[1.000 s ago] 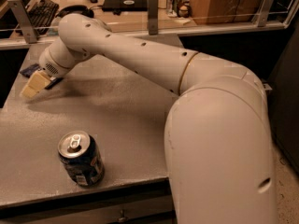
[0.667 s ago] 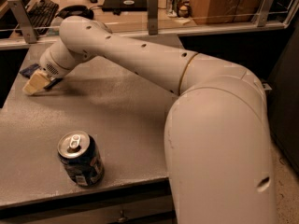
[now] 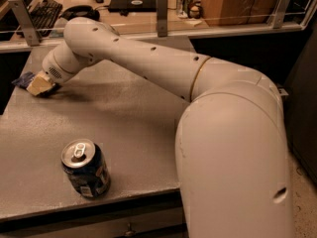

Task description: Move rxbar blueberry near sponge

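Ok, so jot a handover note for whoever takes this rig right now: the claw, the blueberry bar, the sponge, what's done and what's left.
Claw: low at the far left edge of the table, with the arm stretched across it.
Rxbar blueberry: a dark blue bit shows right beside the claw, on the table-edge side. I can't tell whether it is held.
Sponge: not to be made out in this view.
Soda can: upright near the front edge, well away from the claw.
Done: the claw has reached the bar.
Left: find the sponge and set the bar down near it.
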You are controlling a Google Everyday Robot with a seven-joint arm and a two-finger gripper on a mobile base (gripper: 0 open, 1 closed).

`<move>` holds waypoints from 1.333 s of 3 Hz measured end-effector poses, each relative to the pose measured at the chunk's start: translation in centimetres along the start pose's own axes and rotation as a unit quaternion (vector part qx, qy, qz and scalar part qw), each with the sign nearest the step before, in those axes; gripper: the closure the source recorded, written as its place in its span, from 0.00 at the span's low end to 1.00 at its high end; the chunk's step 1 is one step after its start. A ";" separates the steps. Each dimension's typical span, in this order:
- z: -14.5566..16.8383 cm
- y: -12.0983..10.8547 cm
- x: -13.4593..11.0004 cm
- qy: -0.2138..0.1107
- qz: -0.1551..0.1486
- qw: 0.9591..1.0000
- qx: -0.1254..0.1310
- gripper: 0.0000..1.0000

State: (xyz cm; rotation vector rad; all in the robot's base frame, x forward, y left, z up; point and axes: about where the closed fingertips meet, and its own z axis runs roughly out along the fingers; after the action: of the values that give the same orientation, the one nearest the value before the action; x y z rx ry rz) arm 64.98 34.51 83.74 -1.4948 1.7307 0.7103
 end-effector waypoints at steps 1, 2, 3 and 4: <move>-1.7 -0.3 0.1 0.005 -0.012 1.000 0.007 1.00; -5.3 -2.0 0.7 0.027 -0.036 0.998 0.031 1.00; -10.1 -5.0 2.9 0.068 -0.048 0.994 0.065 1.00; -13.7 -8.2 6.1 0.109 -0.038 0.989 0.093 1.00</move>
State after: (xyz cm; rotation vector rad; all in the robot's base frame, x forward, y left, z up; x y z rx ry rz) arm 70.35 18.67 87.16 -1.5439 1.8343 0.3443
